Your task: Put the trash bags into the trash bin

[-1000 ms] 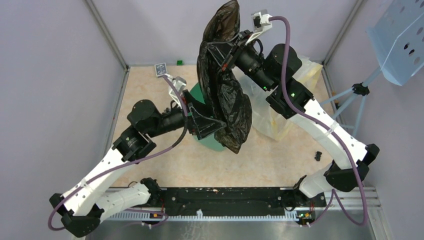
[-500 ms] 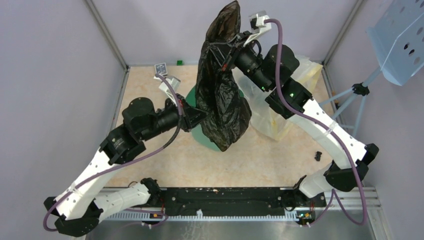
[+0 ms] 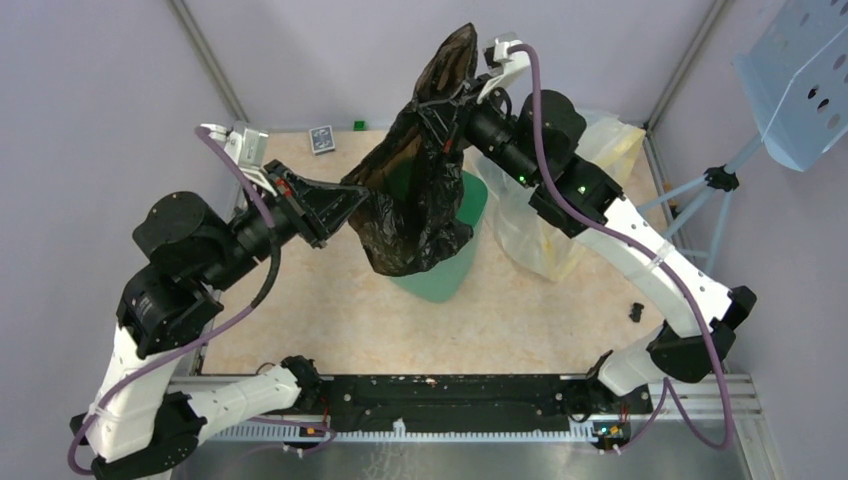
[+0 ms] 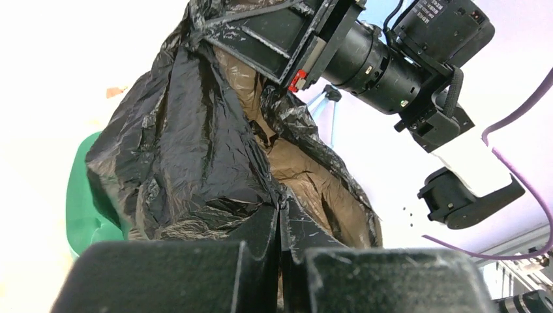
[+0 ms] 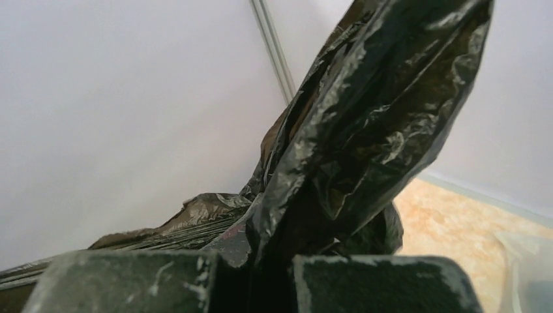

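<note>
Pincers are clenching the crinkly black plastic trash bag (image 3: 412, 215), my left pincer (image 3: 352, 196) at its left edge, my right pincer (image 3: 442, 112) at its top; it is hanging over the mint-green plastic bin (image 3: 436, 283) mid-frame.

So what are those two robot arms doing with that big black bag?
The two arms are holding one thin, crinkly black plastic trash bag up in the air between them. The right gripper pinches it near the top. The left gripper pinches an edge off to the side, so the bag is stretched out. It hangs right over the mint-green plastic trash bin on the table, but it does not look tucked inside yet.
</note>
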